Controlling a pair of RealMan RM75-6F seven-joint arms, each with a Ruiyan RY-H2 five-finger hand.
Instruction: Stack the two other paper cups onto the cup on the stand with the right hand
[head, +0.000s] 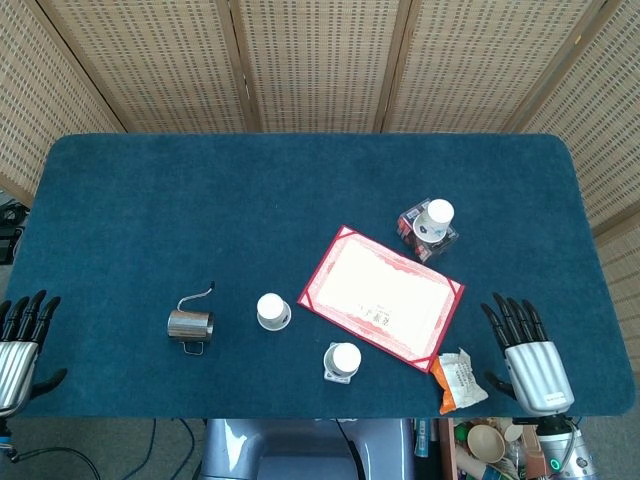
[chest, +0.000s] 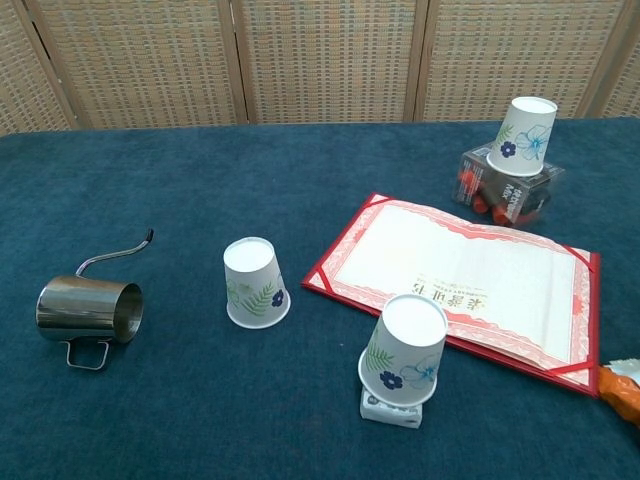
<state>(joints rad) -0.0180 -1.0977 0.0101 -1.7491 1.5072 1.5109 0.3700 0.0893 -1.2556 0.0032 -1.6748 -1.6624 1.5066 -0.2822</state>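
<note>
Currently both hands are held empty in the air, fingers spread, at the table's near edge, right hand (head: 528, 352) and left hand (head: 18, 335), while three upturned paper cups are sitting apart: one (chest: 521, 135) on a clear box (chest: 511, 190), one (chest: 404, 349) on a small white block (chest: 390, 410), one (chest: 254, 282) on the cloth.
</note>
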